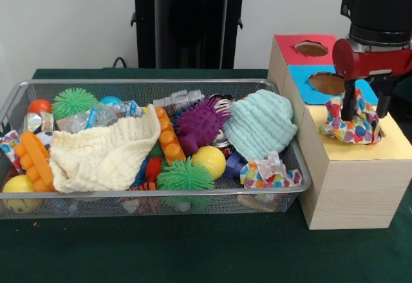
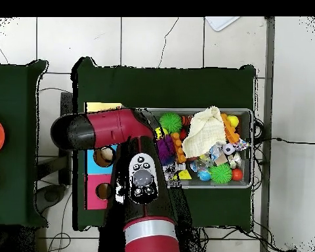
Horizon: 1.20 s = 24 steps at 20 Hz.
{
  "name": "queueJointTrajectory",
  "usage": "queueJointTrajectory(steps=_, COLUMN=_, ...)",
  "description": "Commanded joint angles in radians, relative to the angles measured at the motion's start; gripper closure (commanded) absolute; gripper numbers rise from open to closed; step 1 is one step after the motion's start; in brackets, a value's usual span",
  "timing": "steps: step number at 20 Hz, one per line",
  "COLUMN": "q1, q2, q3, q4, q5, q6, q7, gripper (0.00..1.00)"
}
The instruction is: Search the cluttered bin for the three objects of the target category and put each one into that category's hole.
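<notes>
The silver wire-mesh bin (image 1: 161,193) stands on the green table and also shows in the overhead view (image 2: 251,131). My gripper (image 1: 367,116) is over the yellow top (image 1: 386,145) of the wooden box, open, with its fingers (image 1: 349,103) down at a bunched dotted white cloth (image 1: 341,127). That cloth lies on the yellow top, around the left finger, and covers the hole. A second dotted cloth (image 1: 270,172) lies in the bin's right front corner. A piece that looks like dotted cloth (image 1: 8,145) shows at the bin's left end. In the overhead view the arm (image 2: 121,131) hides the gripper.
In the bin lie a cream knit cloth (image 1: 103,157), a mint knit cloth (image 1: 261,125), a purple spiky ball (image 1: 199,125), green spiky balls (image 1: 185,175), orange bricks (image 1: 35,161) and yellow balls (image 1: 209,161). Behind the yellow top are the blue-topped hole (image 1: 327,83) and red-topped hole (image 1: 311,48).
</notes>
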Motion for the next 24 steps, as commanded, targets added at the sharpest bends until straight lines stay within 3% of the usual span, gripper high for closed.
queueJointTrajectory(steps=1, q1=-0.011, q2=0.030, q3=-0.022, q4=0.057, q5=0.028, q6=0.032, q7=0.190, gripper=0.00)
queueJointTrajectory(steps=8, q1=-0.058, q2=-0.098, q3=-0.031, q4=0.163, q5=-0.006, q6=0.148, q7=0.053, gripper=0.00)
queueJointTrajectory(steps=15, q1=-0.089, q2=-0.110, q3=0.000, q4=0.201, q5=-0.003, q6=0.120, q7=0.040, gripper=0.00)
queueJointTrajectory(steps=16, q1=-0.097, q2=-0.111, q3=0.011, q4=0.211, q5=0.000, q6=0.094, q7=0.051, gripper=1.00)
queueJointTrajectory(steps=24, q1=-0.126, q2=-0.107, q3=0.053, q4=0.260, q5=0.016, q6=-0.006, q7=0.072, gripper=1.00)
